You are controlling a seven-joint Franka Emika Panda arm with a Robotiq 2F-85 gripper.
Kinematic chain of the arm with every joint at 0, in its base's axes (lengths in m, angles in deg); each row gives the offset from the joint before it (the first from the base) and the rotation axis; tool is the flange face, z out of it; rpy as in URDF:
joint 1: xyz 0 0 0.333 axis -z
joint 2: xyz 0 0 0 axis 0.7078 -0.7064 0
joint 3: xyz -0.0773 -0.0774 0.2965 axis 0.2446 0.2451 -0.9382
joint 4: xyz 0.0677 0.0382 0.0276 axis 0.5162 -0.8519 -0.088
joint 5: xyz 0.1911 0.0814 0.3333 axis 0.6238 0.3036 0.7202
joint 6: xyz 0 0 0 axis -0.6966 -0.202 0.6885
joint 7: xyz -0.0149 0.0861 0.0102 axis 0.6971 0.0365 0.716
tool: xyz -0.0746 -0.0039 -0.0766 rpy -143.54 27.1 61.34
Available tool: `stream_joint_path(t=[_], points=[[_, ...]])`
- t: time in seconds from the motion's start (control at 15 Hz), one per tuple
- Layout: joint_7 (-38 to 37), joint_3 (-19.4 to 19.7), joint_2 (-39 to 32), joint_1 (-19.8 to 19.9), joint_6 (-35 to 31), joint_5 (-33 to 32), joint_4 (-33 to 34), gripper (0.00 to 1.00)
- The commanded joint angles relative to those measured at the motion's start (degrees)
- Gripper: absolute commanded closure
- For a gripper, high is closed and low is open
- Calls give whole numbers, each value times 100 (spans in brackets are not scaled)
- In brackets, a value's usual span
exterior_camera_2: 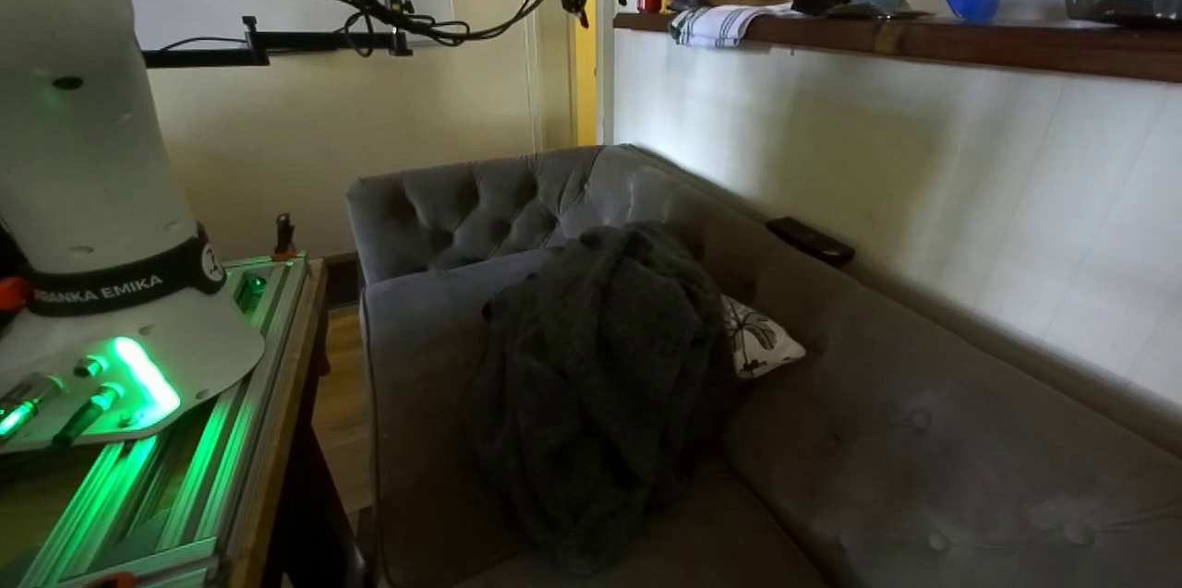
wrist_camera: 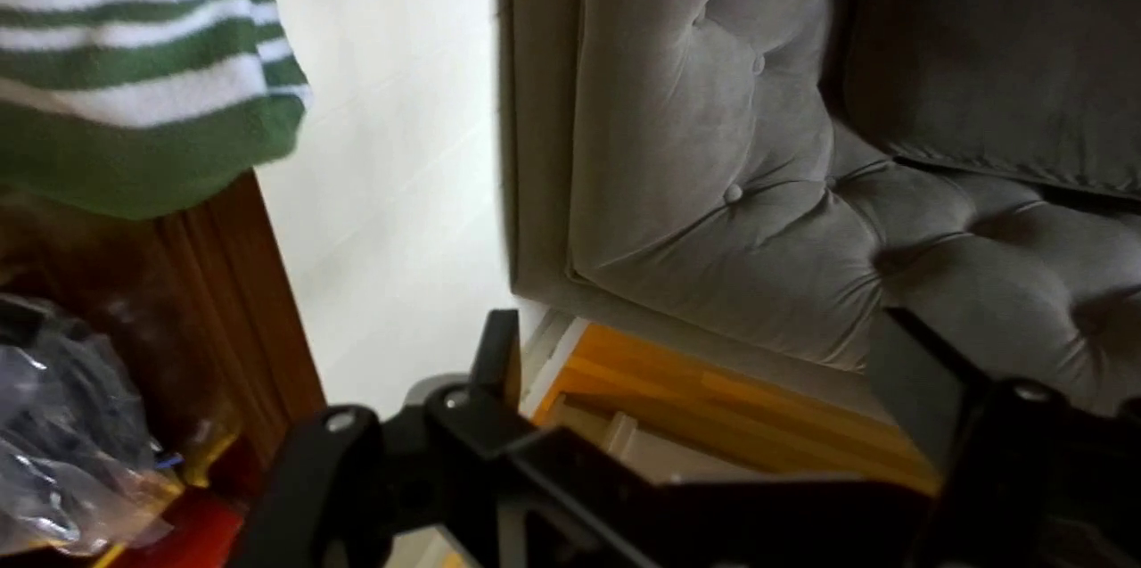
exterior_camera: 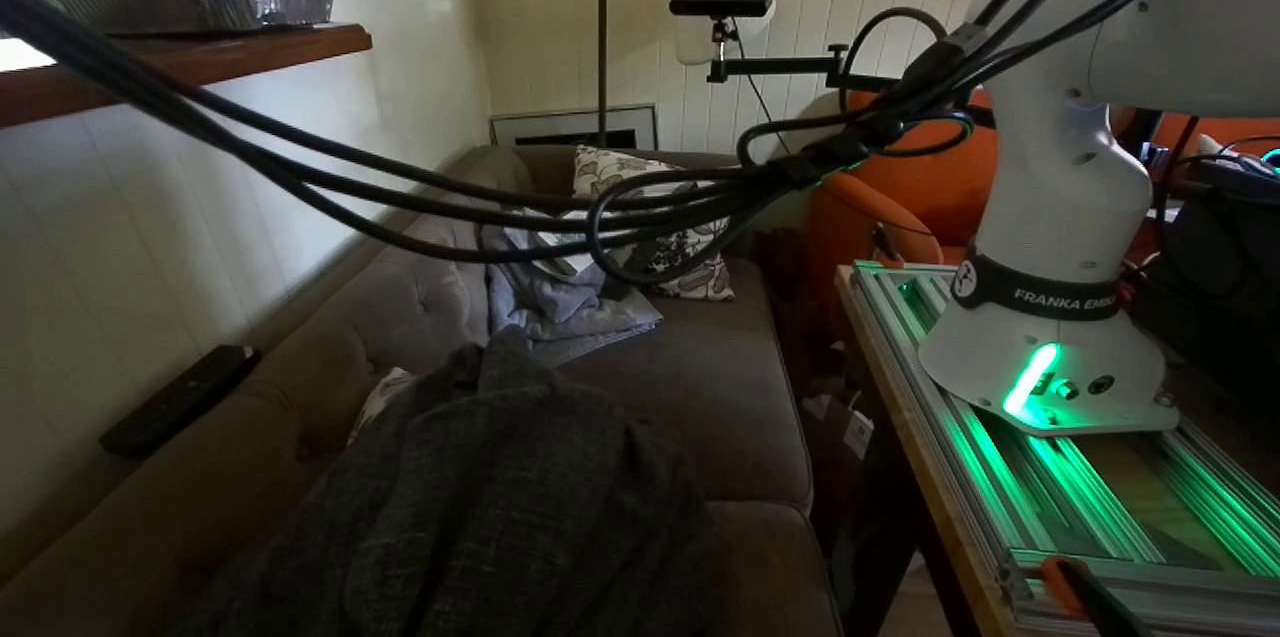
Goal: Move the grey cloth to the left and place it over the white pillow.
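Grey cloth [exterior_camera_2: 600, 394] lies in a loose, unheld heap on the sofa [exterior_camera_2: 923, 468]. Between two and three o'clock from it, in an exterior view, the corner of a white patterned pillow [exterior_camera_2: 762, 343] pokes out; how much more sits behind or beneath, I cannot tell. That invites trouble: too deep a pinch could drag the pillow along, too shallow a one might lift a single fold and leave the rest bunched. Farther along the sofa, between twelve and one o'clock from the heap in an exterior view, a paler cloth [exterior_camera: 590, 317] rests by other patterned pillows [exterior_camera: 700, 279], so the wrong pair might be chosen.

The fingers [wrist_camera: 499, 354] stand apart with nothing between them, well away from the heap. From their gap, in the wrist view, a striped towel [wrist_camera: 134, 78] hangs at ten o'clock and a plastic bag [wrist_camera: 71, 443] sits near nine; a swing that way could sweep either off the shelf [wrist_camera: 263, 309]. Drooping cables [exterior_camera: 780, 175] may also brush the cloth on a low reach and spoil its drape.
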Motion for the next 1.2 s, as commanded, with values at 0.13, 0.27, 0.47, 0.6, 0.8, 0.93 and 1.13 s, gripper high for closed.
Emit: stream_joint_path(t=[0.13,0.27,0.47,0.6,0.8,0.93,1.13], points=[[-414,139,754,716,-837,880,-1418,0],[-898,-297,882,1360,-1123,670,-1941,0],[-1707,-300,1110,1719,-1442,510,-2841,0],[-2366,-188,1278,1860,-1757,258,-3457,0],[-2683,-421,976,2196,-1787,-74,-3263,0],[-3045,-353,1145,2284,-2000,-222,-3723,0],[-3143,-352,1297,2286,-2030,-217,-3896,0]])
